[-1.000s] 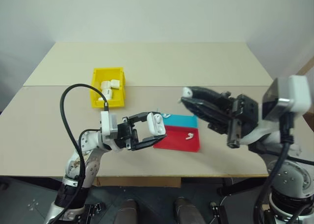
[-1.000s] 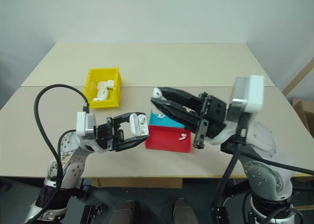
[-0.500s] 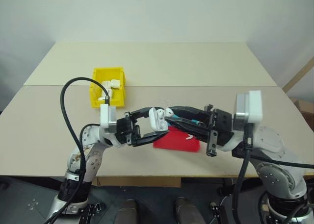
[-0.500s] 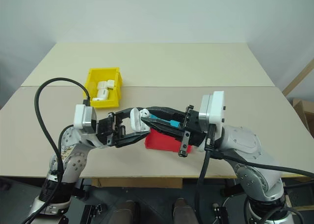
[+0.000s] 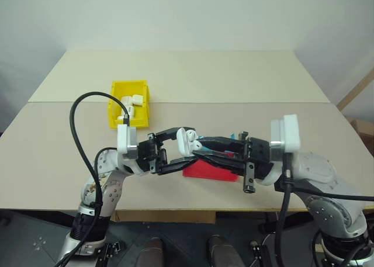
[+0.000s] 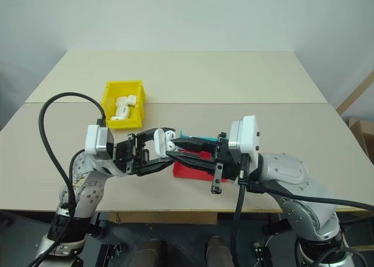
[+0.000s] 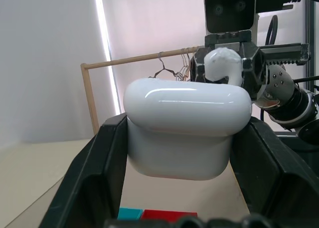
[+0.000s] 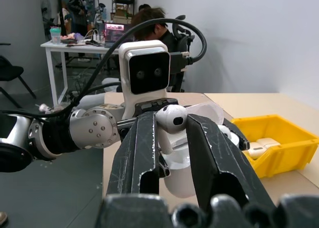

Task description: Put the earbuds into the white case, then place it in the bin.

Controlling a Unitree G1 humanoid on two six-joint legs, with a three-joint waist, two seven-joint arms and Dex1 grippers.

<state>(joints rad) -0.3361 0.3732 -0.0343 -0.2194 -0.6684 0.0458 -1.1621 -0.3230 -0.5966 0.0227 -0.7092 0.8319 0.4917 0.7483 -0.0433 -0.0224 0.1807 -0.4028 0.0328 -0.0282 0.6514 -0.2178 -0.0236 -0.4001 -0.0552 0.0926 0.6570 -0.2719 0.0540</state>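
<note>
Left gripper (image 5: 188,152) fingers clamped on the white case (image 5: 185,141), held above the bench (image 5: 245,80) near the red-and-blue tray (image 5: 213,170). Right gripper (image 8: 172,119) fingers pinch one earbud (image 8: 171,117) at the case top. Bin (image 5: 130,103) sits well apart, already holding white cases.

Risk: earbud stem misaligned with its socket, so it slips and drops; the thin pinch allows this.

Right wrist view shows the pinched earbud clearly; the left wrist view shows the case (image 7: 187,125) seated between the fingers.

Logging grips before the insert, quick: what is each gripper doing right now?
Left gripper: shut on the white case.
Right gripper: shut on an earbud.
</note>
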